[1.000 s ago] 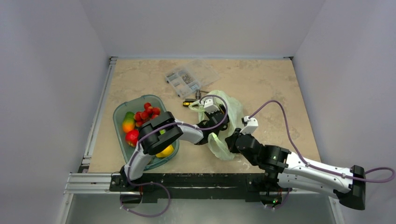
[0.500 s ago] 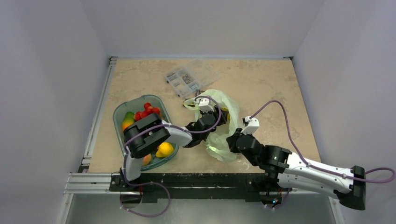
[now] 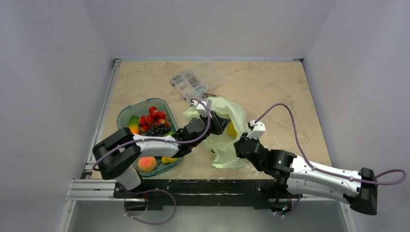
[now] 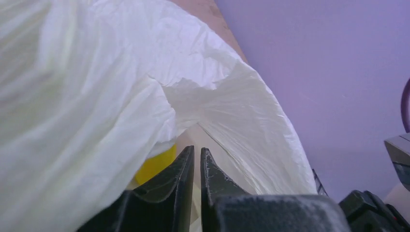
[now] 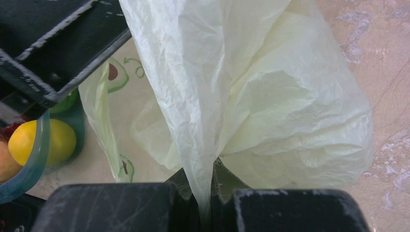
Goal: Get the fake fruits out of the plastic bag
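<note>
At lower centre of the overhead view, the thin, crinkly, pale green plastic bag (image 3: 225, 155) is held by the right arm. A gathered fold of its film is clamped between the closed fingers of the right gripper (image 5: 205, 187), at the bottom of the right wrist view. This grip appears meant to anchor the near end so the bag cannot slide along the beige table (image 3: 275, 87).

The left gripper (image 3: 216, 123) is placed at the bag's upper edge, towards the middle of the overhead frame. In its own view the two dark fingers (image 4: 183, 166) are drawn almost together, leaving only a slit. Whether film is caught there cannot be told.

A glossy yellow oblong piece (image 4: 155, 164) is seen under the film, just left of those fingers, so at least one fruit is judged to remain inside. The dark purple-black grape bunch (image 3: 157, 129) already lies in the teal-tinted oval tray (image 3: 121, 118) at centre left, beside the bright red strawberry cluster (image 3: 152, 116). The dark red round fruit is in the tray too.
</note>
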{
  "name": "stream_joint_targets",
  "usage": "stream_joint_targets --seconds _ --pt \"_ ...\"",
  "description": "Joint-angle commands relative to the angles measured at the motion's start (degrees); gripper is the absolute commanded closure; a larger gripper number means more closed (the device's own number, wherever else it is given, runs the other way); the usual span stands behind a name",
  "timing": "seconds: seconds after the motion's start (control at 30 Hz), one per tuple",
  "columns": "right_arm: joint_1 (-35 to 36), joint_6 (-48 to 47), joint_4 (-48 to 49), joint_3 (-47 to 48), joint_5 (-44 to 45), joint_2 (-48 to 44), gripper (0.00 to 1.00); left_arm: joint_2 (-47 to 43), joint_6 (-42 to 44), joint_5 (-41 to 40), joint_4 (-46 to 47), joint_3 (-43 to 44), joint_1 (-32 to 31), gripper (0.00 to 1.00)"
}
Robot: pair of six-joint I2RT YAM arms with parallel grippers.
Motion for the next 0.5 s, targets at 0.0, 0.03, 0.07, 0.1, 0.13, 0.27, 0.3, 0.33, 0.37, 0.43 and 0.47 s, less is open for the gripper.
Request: stream_joint_targets --seconds 0.0,0.03,0.07,0.1,0.13,0.27,0.3,0.33,0.37,0.43,0.47 --pt "-0.08 0.30 1.56 1.88 2.14 -0.06 1.00 -6.24 3.18 8.30 -4.33 -0.71 1.59 0.90" --pt "-0.08 0.34 1.40 1.89 2.16 0.00 1.00 -6.91 3.58 9.65 -6.25 -0.47 1.96 0.90" --pt "-0.08 0.42 1.14 1.97 2.11 -0.01 1.00 -7.22 4.09 10.97 -8.22 -0.15 2.31 0.89" --pt "-0.07 0.36 0.94 2.00 2.08 -0.04 1.00 -7.28 4.84 11.89 -9.97 0.21 2.56 0.86" --pt "-0.08 0.28 0.69 2.12 2.29 -0.19 1.00 -7.18 6.37 12.80 -11.54 0.68 2.56 0.82" --pt "-0.09 0.68 -1.30 2.19 3.27 -1.55 1.00 -5.05 7.64 14.53 -15.65 3.05 2.47 0.67" --pt "-0.08 0.68 -1.62 2.17 3.35 -2.06 1.00 -4.15 7.28 14.76 -15.23 3.43 2.51 0.64" --pt "-0.11 0.80 -1.97 2.17 3.39 -2.40 1.00 -3.08 7.09 15.21 -14.37 3.90 2.45 0.61" --pt "-0.09 0.96 -2.36 2.24 3.32 -2.69 1.00 -1.55 7.03 15.91 -13.15 4.40 2.35 0.59" --pt "-0.08 1.55 -3.21 2.38 3.16 -3.15 1.00 1.85 7.32 16.97 -10.97 6.00 2.25 0.57" --pt "-0.08 1.99 -3.62 2.51 3.00 -3.22 1.00 3.59 7.35 16.70 -9.83 6.55 2.21 0.56"
